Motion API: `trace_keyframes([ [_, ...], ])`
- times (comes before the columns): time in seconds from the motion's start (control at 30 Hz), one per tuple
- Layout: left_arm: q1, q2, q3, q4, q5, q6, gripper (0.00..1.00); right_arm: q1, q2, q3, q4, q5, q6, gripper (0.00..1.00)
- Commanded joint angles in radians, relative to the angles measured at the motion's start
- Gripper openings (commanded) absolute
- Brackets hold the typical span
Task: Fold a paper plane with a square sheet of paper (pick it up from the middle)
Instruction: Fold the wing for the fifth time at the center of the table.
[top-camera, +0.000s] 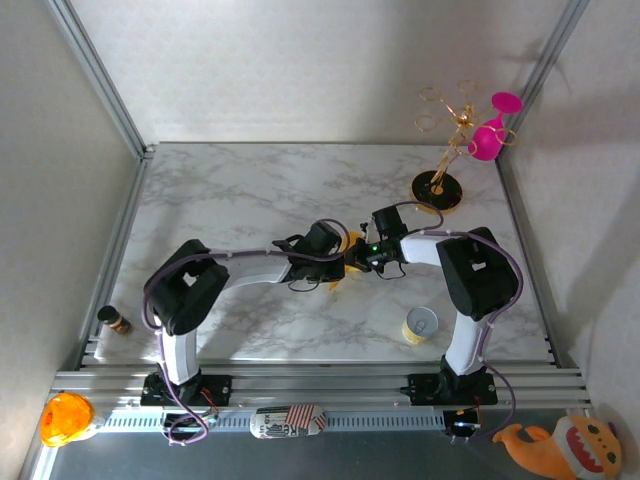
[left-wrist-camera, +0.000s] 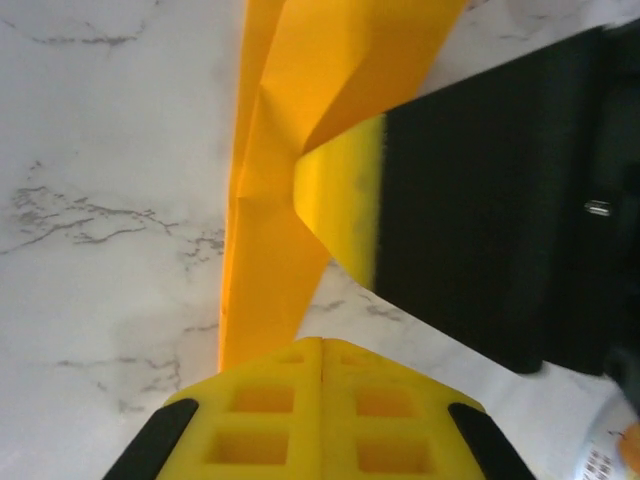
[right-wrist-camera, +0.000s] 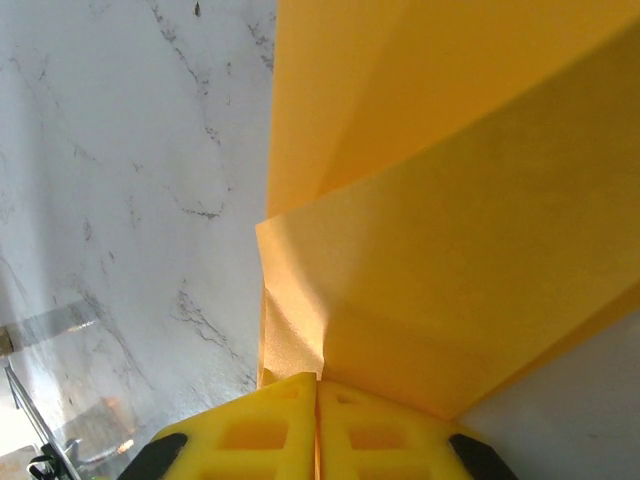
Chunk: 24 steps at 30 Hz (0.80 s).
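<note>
Left wrist view: the left tool (left-wrist-camera: 321, 400) has its fingers pressed together on nothing, just over the lower end of the folded yellow paper (left-wrist-camera: 265, 260), which runs toward 12 o'clock above the marble table (left-wrist-camera: 100, 200). The right tool (right-wrist-camera: 318, 415) is clamped on the same paper from 3 o'clock. From above, both meet mid-table, with a can (top-camera: 420, 325) at their 5 o'clock.

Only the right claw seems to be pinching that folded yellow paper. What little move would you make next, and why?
Probably lay the yellow-orange paper flat on the marble table and press its creases down. The left gripper is shut but empty and only the right gripper is shut on it, and its folds look loose and puffed rather than sharp.
</note>
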Motion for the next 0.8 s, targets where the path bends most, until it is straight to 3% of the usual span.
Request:
trace_keyframes([
  [0.0, 0.007, 0.03, 0.02, -0.008, -0.041, -0.012, 0.0, 0.003, 0.076, -0.052, -0.068, 0.111, -0.015, 0.1],
  [0.37, 0.008, 0.045, -0.047, -0.027, -0.032, 0.002, 0.0, 0.02, 0.008, -0.039, -0.048, 0.059, -0.009, 0.1],
  [0.77, 0.001, 0.043, -0.097, -0.073, -0.023, 0.057, 0.0, -0.038, -0.01, 0.112, -0.06, 0.088, -0.075, 0.11],
])
